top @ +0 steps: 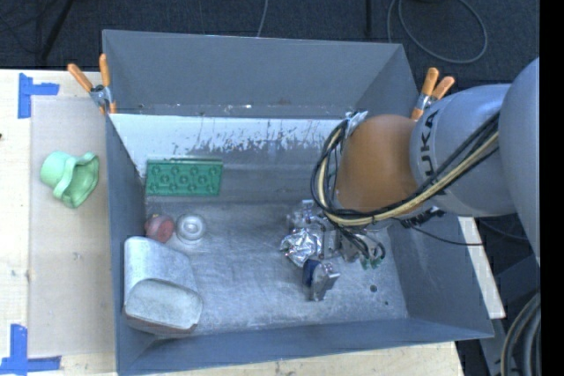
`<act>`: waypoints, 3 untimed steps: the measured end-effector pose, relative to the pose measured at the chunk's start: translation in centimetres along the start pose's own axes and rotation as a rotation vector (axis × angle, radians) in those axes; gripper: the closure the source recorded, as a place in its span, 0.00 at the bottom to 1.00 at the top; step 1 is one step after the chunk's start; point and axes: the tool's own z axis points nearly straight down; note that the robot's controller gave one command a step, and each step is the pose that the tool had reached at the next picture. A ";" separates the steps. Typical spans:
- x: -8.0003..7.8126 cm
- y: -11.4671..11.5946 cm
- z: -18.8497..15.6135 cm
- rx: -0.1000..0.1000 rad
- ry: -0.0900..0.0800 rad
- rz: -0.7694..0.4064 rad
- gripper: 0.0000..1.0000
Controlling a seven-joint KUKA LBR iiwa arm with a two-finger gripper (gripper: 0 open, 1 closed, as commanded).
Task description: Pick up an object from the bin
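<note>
My gripper [322,280] is low over the bin floor right of the middle, under the arm's orange cover. A crumpled ball of silver foil [300,244] lies right against it on its upper left side. A small dark blue thing [309,274] shows at the gripper's left edge; I cannot tell whether it is held or merely lies beside it.
A green studded plate [183,179] leans on the back wall at the left. Below it lie a small pink ball [159,228] and a clear round cap [190,229]. A pale grey sponge-like block [160,297] fills the front left corner. The arm and its cables cover the bin's right side.
</note>
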 end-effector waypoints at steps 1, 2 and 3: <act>-0.2 -0.1 -0.3 0.000 -0.003 0.000 1.00; -3.2 -1.2 -18.9 0.002 -0.005 -0.017 1.00; -2.1 -2.6 -13.3 -0.002 0.010 -0.183 1.00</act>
